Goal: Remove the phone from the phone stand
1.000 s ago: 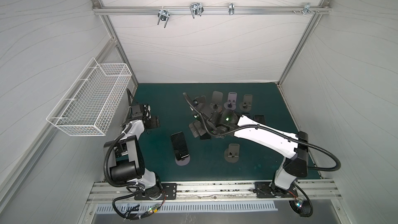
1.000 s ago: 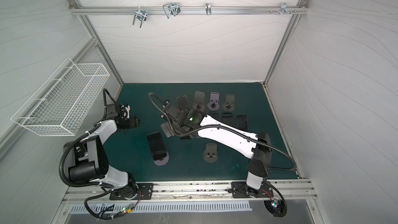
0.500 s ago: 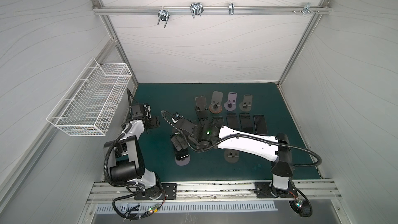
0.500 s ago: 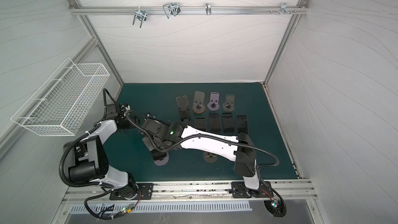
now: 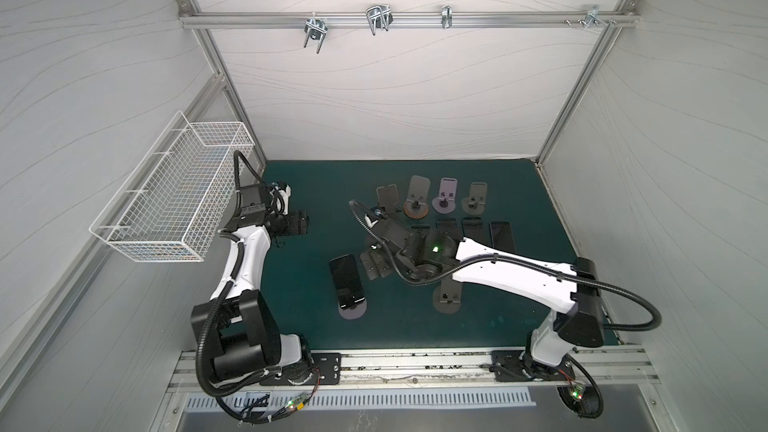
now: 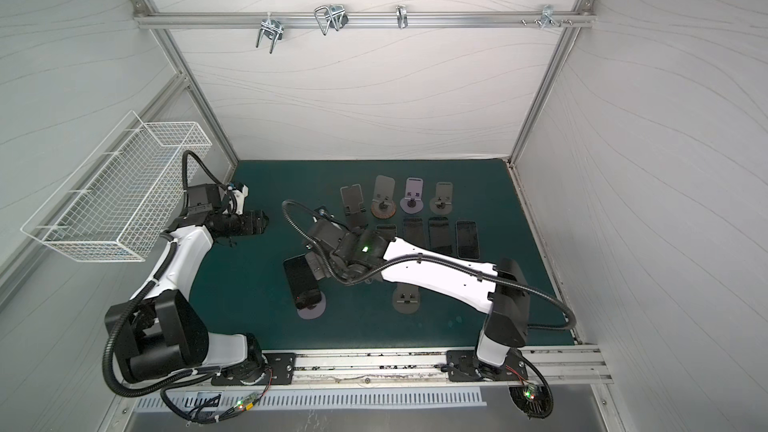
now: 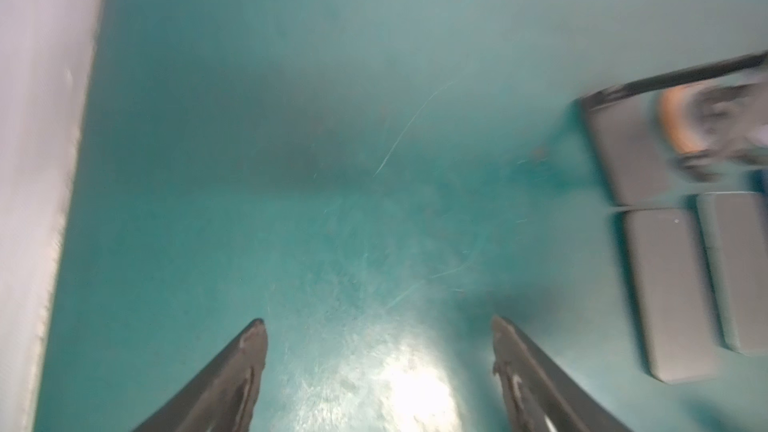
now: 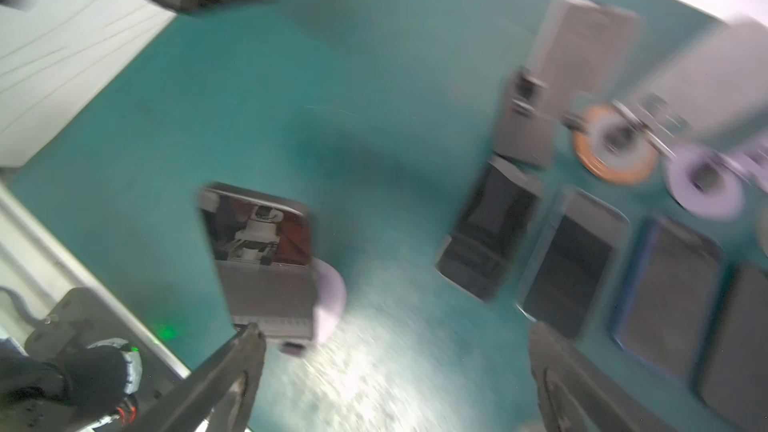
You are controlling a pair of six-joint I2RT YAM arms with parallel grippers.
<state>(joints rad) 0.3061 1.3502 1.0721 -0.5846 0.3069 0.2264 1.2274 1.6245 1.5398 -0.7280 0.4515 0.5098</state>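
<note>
A dark phone [image 5: 347,282] leans on a lilac phone stand [image 5: 352,312] near the front middle of the green mat, seen in both top views; the phone [image 6: 301,280] is still seated on it. My right gripper [image 5: 376,263] hovers just right of the phone and is open and empty. In the right wrist view the phone [image 8: 262,259] and the stand [image 8: 330,301] lie just ahead of one fingertip [image 8: 251,332] of the right gripper [image 8: 395,332]. My left gripper [image 5: 299,222] hangs open over bare mat at the far left, where the left gripper [image 7: 377,324] holds nothing.
Several empty stands [image 5: 417,197] line the back of the mat, with several phones [image 5: 500,236] lying flat in front of them. Another empty grey stand [image 5: 446,297] sits under my right forearm. A white wire basket [image 5: 174,197] hangs on the left wall.
My right arm swung left from the back row toward the phone on its stand, then drew back slightly to the right. The phone has not moved. The left arm rose.
</note>
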